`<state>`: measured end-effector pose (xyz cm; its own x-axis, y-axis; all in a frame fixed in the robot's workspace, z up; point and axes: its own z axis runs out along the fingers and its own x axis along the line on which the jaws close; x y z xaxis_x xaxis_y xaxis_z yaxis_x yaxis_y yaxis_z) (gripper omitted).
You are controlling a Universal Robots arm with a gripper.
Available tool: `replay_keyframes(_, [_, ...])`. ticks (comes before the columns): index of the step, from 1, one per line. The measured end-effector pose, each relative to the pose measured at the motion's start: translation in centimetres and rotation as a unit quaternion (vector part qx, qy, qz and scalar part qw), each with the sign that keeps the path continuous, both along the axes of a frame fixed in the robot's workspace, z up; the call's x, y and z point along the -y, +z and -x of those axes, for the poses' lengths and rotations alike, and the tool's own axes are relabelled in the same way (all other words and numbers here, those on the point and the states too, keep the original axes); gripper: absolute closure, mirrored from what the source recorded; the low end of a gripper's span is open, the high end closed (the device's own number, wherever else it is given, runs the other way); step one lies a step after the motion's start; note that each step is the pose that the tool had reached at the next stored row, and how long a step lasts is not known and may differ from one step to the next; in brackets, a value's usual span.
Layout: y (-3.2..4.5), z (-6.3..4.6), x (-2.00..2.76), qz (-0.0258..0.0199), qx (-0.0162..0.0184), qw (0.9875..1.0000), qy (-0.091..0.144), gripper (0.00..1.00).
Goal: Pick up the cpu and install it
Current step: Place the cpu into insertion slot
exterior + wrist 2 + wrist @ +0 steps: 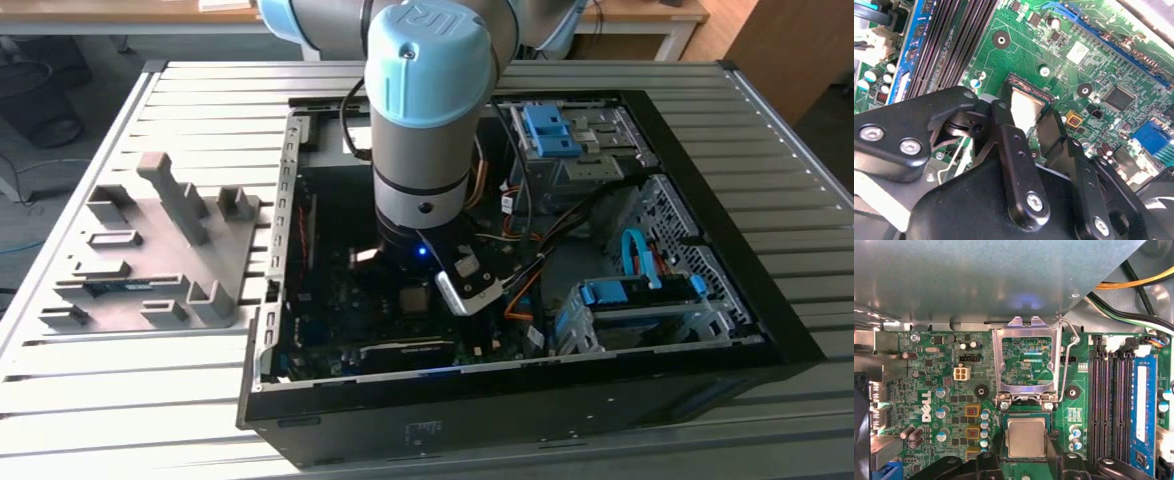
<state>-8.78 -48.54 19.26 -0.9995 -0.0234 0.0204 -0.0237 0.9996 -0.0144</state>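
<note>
Cpu (pixel 1026 438): silver-grey square, flat in socket (pixel 1026 411) on green motherboard (pixel 944 385). Hinged metal retention frame (pixel 996 360) flipped open right beside it; memory slots (pixel 1109 405) near.

Gripper (pixel 1026 446) narrowed to chip width, black fingers (pixel 1054 456) at two opposite cpu edges, not yet closed on it.

In exterior view: arm (pixel 424 120) reaching down into open computer case (pixel 534 420) on slatted table (pixel 200 90). Grey fixture tray (pixel 147 260) just beside case, toward exterior view's left.

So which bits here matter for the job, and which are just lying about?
In the job: silver chip; open metal clamp; gripper, at the chip.
Just there: blue memory stick; yellow cable; grey tray.
</note>
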Motion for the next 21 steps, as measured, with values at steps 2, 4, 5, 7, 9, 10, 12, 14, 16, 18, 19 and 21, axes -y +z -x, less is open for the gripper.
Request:
replay_keyframes(2, [0.00, 0.00, 0.00, -0.0005, 0.0000, 1.0000, 0.000, 0.46])
replay_keyframes(4, [0.00, 0.00, -0.03, -0.0012, 0.0000, 1.0000, 0.000, 0.46])
replay_keyframes(5, [0.00, -0.01, -0.05, -0.0020, 0.0000, 1.0000, 0.000, 0.46])
replay_keyframes(7, [-0.01, 0.00, -0.07, -0.0030, 0.0000, 1.0000, 0.000, 0.46])
replay_keyframes(9, [-0.04, 0.00, -0.07, -0.0036, 0.0000, 1.0000, 0.000, 0.46])
replay_keyframes(10, [-0.07, 0.01, -0.07, -0.0039, 0.0000, 1.0000, 0.000, 0.46])
replay_keyframes(12, [-0.14, 0.01, -0.07, -0.0043, -0.0001, 1.0000, 0.000, 0.46])
replay_keyframes(14, [-0.19, 0.00, -0.07, -0.0045, -0.0001, 1.0000, 0.000, 0.46])
replay_keyframes(16, [-0.21, 0.00, -0.07, -0.0045, -0.0001, 1.0000, 0.000, 0.46])
replay_keyframes(18, [-0.22, 0.00, -0.07, -0.0046, -0.0001, 1.0000, 0.000, 0.46])
replay_keyframes(19, [-0.23, 0.00, -0.07, -0.0046, -0.0001, 1.0000, 0.000, 0.46])
replay_keyframes(21, [-0.23, 0.00, -0.07, -0.0046, -0.0001, 1.0000, 0.000, 0.47])
